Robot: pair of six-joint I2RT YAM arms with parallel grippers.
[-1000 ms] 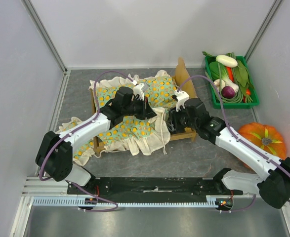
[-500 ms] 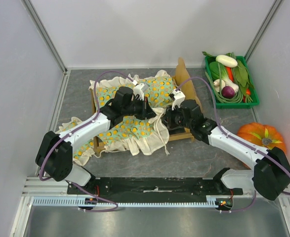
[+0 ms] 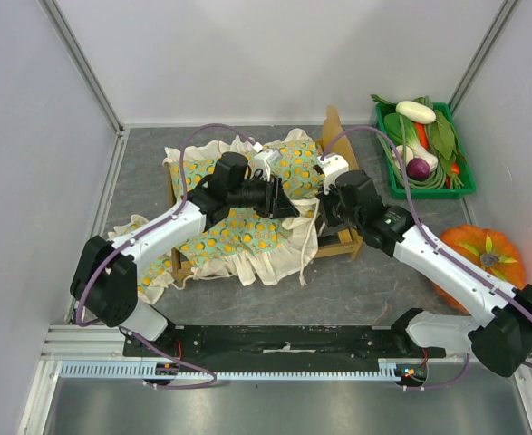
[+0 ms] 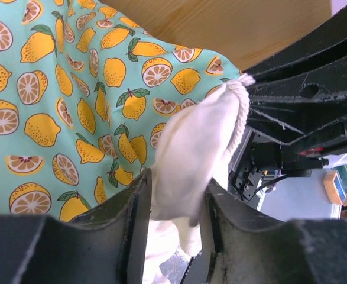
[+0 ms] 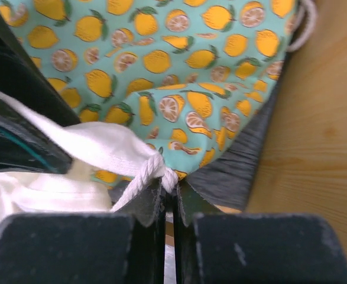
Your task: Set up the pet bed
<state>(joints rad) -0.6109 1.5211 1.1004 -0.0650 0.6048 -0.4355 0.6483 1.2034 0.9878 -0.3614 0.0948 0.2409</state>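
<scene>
Light-wood arched-headboard pet bed [image 3: 335, 136] sat centrally under green lemon-print frilled cushion [image 3: 234, 234], only wrist views showed left hand [image 4: 176, 189] half spread around white frill [image 4: 191, 148], right hand [image 5: 168, 192] pinching its corded edge [image 5: 146, 174]

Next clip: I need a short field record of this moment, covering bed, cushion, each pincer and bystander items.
bed: wooden, headboard at its right end, mostly covered by fabric
cushion: lemon print with white frill, draped across the bed and spilling over its near side
left pincer: fingers apart with the frill between them; grip unclear
right pincer: shut on the frill's cord
bystanders: crate of vegetables far right, pumpkin nearer on the right
status: cushion not yet lying flat in the bed
</scene>
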